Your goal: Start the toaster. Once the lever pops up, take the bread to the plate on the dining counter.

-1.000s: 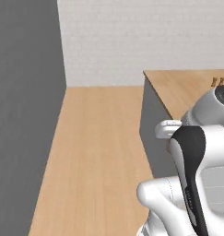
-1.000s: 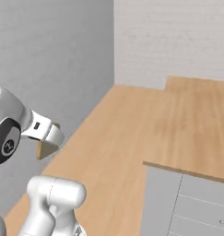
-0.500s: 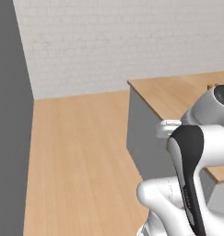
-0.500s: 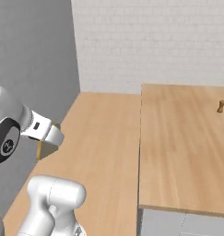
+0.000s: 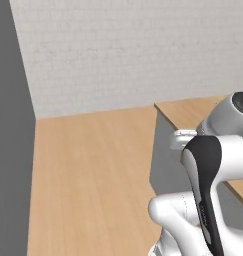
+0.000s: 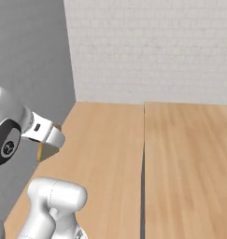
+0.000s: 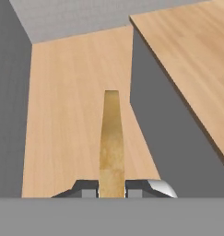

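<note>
My gripper (image 7: 112, 186) is shut on the bread (image 7: 111, 138), a thin golden-tan slice seen edge-on and sticking out ahead of the fingers. It hangs over the wooden floor, left of the dining counter (image 7: 187, 50). In the right base view, the bread (image 6: 46, 150) shows as a tan corner under the white hand, where the gripper (image 6: 50, 142) holds it. The dining counter (image 5: 193, 110) is a light-wood top on a grey side panel, and its far corner lies ahead of the arm. The same top (image 6: 189, 163) fills the right of the right base view. The toaster and the plate are out of view.
A light wooden floor (image 5: 88, 170) stretches ahead to a white brick wall (image 5: 118, 50). A plain grey wall (image 5: 10, 150) closes the left side. The counter's grey side panel (image 7: 168, 124) drops to the floor right of the bread.
The whole picture has shifted in both base views, so the base and cameras have moved. The walls and the counter edge sit differently in frame. The bread stays in the shut gripper.
</note>
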Controlling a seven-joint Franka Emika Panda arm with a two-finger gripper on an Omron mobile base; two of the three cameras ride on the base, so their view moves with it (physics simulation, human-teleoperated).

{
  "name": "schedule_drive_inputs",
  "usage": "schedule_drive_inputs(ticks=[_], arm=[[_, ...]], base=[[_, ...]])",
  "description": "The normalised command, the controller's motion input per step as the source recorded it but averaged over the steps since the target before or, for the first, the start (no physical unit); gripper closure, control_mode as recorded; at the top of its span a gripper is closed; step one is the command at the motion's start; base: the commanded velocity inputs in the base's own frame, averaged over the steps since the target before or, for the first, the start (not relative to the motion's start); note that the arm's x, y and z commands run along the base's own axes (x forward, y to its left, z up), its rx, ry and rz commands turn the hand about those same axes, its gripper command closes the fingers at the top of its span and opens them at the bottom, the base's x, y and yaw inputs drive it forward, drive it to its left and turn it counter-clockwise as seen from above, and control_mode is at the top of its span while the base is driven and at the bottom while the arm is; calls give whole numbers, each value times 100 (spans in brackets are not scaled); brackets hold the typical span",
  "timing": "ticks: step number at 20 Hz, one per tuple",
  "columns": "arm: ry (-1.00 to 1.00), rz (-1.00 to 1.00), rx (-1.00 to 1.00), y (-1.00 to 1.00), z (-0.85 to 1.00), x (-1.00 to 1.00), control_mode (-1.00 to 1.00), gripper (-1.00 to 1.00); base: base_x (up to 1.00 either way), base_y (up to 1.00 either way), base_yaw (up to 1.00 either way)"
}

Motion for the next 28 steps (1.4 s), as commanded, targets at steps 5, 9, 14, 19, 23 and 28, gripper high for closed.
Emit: schedule_drive_inputs(ticks=[5,9,14,19,23,28], arm=[[0,0,0,0,0,0,100,100],[0,0,0,0,0,0,100,100],[0,0,0,0,0,0,100,100],[0,0,0,0,0,0,100,100],[0,0,0,0,0,0,100,100],[0,0,0,0,0,0,100,100]], base=[[100,25,4],[100,23,1],[100,19,0],[100,17,0],[100,21,-8],[100,21,-18]])
